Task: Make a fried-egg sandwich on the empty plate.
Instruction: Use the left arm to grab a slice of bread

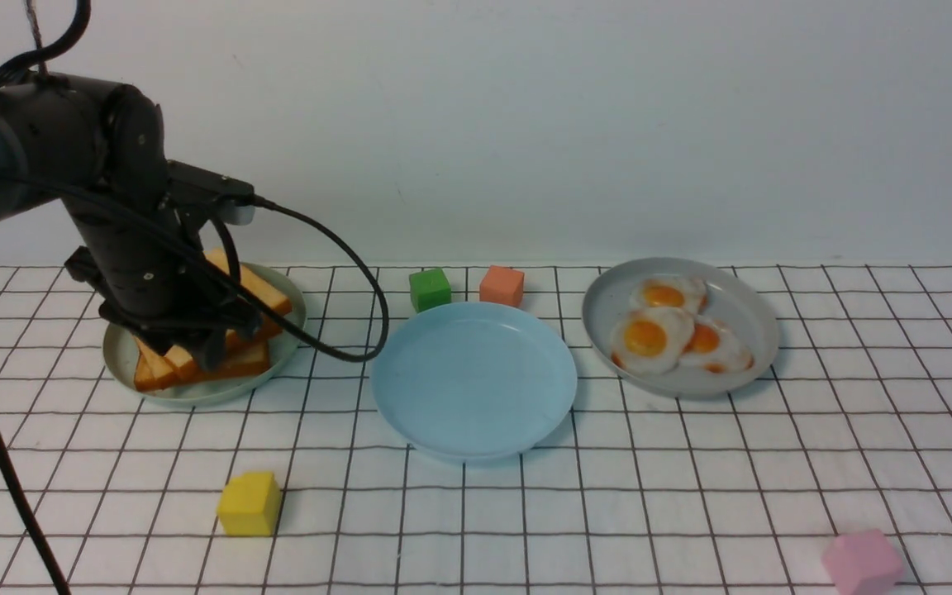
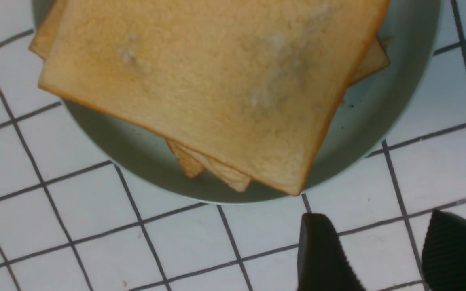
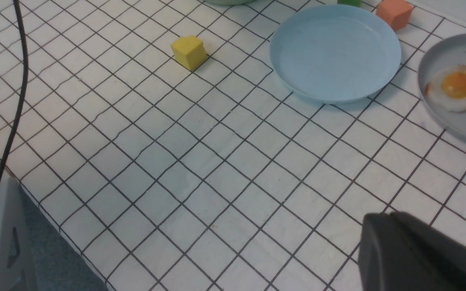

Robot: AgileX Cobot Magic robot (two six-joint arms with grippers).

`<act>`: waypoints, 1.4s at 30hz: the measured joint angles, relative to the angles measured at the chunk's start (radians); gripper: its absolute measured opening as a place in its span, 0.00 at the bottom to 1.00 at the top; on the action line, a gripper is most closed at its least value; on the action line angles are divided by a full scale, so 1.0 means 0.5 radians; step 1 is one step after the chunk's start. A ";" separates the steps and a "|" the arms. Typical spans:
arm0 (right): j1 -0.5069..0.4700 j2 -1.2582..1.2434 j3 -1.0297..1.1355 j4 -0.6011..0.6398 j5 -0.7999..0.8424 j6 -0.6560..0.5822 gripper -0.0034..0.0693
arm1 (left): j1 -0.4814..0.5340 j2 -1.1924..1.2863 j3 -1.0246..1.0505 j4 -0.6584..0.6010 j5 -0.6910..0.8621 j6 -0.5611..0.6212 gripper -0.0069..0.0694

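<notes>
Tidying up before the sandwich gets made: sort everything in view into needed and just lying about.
Needed: toast slices on the pale green plate; fried eggs on the grey plate; empty light blue plate.
Lying about: green cube, orange cube, yellow cube, pink cube.

The left arm (image 1: 125, 248) hides part of the toast stack (image 1: 254, 289); the right gripper (image 3: 419, 252), cropped, shows only 1 dark block.

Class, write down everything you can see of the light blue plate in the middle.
The light blue plate is round and shallow, with a low raised rim, and looks like smooth matte plastic. It sits flat and empty on the gridded cloth, between the toast plate and the egg plate, touching neither. A green cube and an orange cube stand just behind it.
</notes>
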State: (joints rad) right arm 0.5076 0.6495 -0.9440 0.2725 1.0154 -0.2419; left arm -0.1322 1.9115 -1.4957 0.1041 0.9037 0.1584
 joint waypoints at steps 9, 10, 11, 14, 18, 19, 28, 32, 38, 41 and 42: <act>0.000 0.000 0.000 -0.029 -0.023 0.000 0.11 | 0.002 0.045 0.031 0.090 -0.309 0.026 0.58; 0.000 0.000 0.000 -0.035 -0.034 0.000 0.11 | 0.002 0.060 0.031 0.093 -0.332 0.058 0.60; 0.000 0.000 0.000 -0.036 -0.047 0.000 0.11 | 0.002 0.073 0.031 0.098 -0.357 0.103 0.61; 0.000 0.000 0.000 -0.036 -0.063 0.000 0.11 | 0.002 0.108 0.033 0.102 -0.407 0.185 0.65; 0.000 0.000 0.000 -0.036 -0.088 0.000 0.11 | 0.002 0.171 0.033 0.157 -0.470 0.223 0.70; 0.000 0.000 0.000 -0.036 -0.095 0.000 0.11 | 0.002 0.193 0.033 0.176 -0.485 0.223 0.71; 0.000 0.000 0.000 -0.036 -0.107 0.000 0.12 | 0.000 0.275 0.031 0.274 -0.535 0.208 0.72; 0.000 0.000 0.000 -0.036 -0.107 0.002 0.12 | 0.000 0.275 0.030 0.272 -0.535 0.201 0.59; 0.000 0.000 0.000 -0.036 -0.107 0.002 0.13 | 0.002 0.266 0.021 0.228 -0.510 0.217 0.31; 0.000 0.000 0.000 -0.036 -0.107 0.002 0.13 | 0.002 0.227 0.021 0.193 -0.476 0.239 0.22; 0.000 0.000 0.000 -0.036 -0.107 0.002 0.14 | 0.002 0.210 0.021 0.178 -0.458 0.244 0.20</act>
State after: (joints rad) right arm 0.5076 0.6495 -0.9440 0.2543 0.9617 -0.2411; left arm -0.1312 2.0164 -1.4853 0.1931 0.6745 0.2805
